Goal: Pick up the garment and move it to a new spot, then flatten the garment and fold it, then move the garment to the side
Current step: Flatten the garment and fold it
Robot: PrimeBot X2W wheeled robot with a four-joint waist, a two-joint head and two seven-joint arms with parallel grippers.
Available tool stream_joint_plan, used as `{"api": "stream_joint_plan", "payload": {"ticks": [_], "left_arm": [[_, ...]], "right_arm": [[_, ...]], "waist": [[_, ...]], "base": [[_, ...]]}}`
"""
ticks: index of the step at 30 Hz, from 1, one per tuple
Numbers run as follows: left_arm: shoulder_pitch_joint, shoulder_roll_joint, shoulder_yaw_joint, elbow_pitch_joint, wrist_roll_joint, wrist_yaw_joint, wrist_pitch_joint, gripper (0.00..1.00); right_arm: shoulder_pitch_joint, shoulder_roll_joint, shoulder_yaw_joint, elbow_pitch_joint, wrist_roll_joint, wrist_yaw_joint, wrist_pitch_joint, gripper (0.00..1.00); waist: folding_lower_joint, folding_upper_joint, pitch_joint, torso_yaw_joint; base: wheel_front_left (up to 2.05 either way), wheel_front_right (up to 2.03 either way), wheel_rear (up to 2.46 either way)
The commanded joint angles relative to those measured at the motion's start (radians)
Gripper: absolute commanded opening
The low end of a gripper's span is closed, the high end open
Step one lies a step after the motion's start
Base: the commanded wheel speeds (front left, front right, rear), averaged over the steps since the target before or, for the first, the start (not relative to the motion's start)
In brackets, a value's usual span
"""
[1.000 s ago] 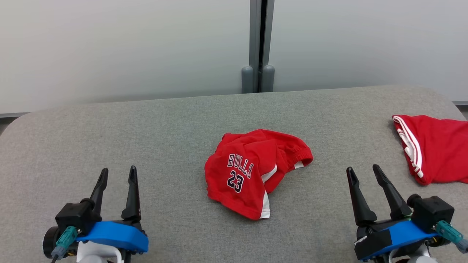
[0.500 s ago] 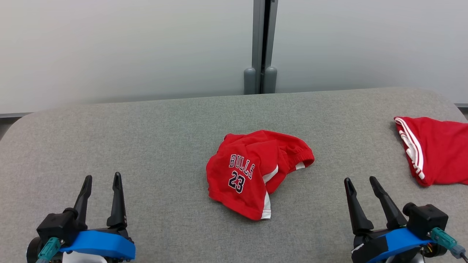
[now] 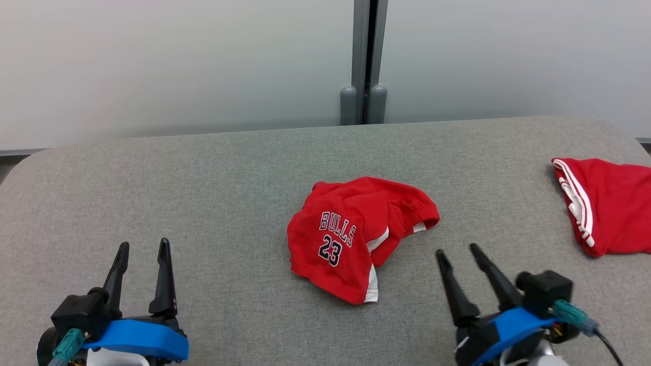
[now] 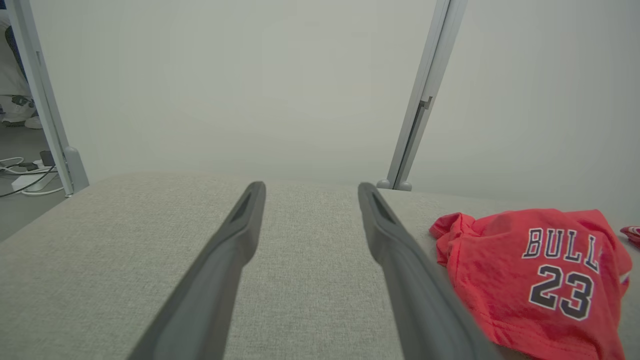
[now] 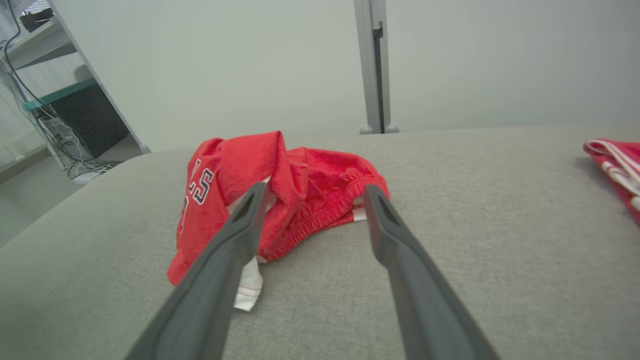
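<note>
Jaws on your left gripper (image 3: 143,243) and right gripper (image 3: 457,249) stood apart, empty; beyond, the crumpled garment (image 3: 356,229) lay centred on the grey table (image 3: 152,193), where pinching one layer might have dragged it bunched, or the red cloth (image 3: 615,203) far right misled you.

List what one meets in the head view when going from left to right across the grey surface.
left gripper → crumpled red Bulls garment → right gripper → striped red garment at the right edge
</note>
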Motion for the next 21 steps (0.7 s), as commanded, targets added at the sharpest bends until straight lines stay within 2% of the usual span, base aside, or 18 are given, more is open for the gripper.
{"api": "stream_joint_plan", "payload": {"ticks": [1,6,12,21], "left_arm": [[-0.012,0.009,-0.001,-0.008,-0.003,0.005,0.004,1.00],[-0.024,0.009,-0.003,-0.020,-0.002,0.008,0.006,1.00],[-0.039,0.002,-0.016,-0.027,-0.001,0.005,0.010,1.00],[-0.066,-0.005,-0.035,-0.017,0.006,-0.007,0.009,1.00]], "right_arm": [[-0.030,0.000,0.045,0.016,0.008,0.000,0.031,1.00],[-0.113,0.004,0.176,0.088,0.052,0.000,0.110,1.00],[-0.224,0.014,0.278,0.224,0.098,0.000,0.106,1.00],[-0.367,0.017,0.334,0.436,0.111,0.000,0.065,1.00]], "waist": [[0.0000,0.0000,0.003,-0.001],[0.0000,0.0000,0.019,0.009],[0.0000,0.0000,0.043,0.040],[0.0000,0.0000,0.068,0.086]], "base": [[0.00,0.00,0.00],[0.00,0.00,0.00],[0.00,0.00,0.00],[0.00,0.00,0.00]]}}
